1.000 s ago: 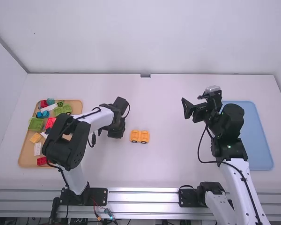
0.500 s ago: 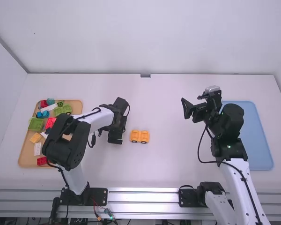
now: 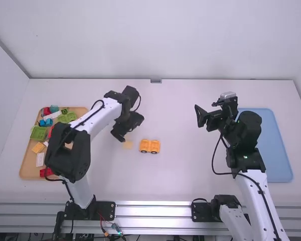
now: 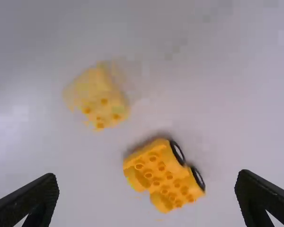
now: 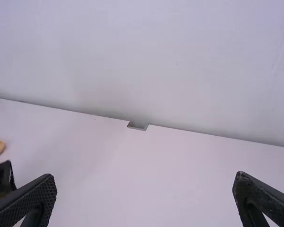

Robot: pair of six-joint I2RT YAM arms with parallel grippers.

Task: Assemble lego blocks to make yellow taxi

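Left gripper [image 3: 129, 129]: fingers spread wide, nothing gripped; it is held above the middle of the table. Nearest to it, just on the bases' side of the fingertips, a loose yellow block [image 4: 99, 97] is seen on the table, studs showing, some of its outline blurred. Slightly farther, to the right of that gripper and also on the bases' side, the yellow car base [image 4: 163, 175] is placed, two black wheels visible along one side, studs up. The two yellow pieces are near each other, not joined. Well left of the same gripper, the wooden tray [image 3: 27, 168] is loaded with spare blocks: a green block [image 3: 38, 133], a white block [image 3: 40, 159] and a yellow-orange block [image 3: 38, 147] can be picked out, plus red, blue and teal ones, partly covered by the left arm. Well apart on the right, the right gripper [image 3: 204, 107] is also opened wide, nothing held. Beyond it, farther right, the blue tray [image 3: 278, 150] is partly hidden by the right arm.
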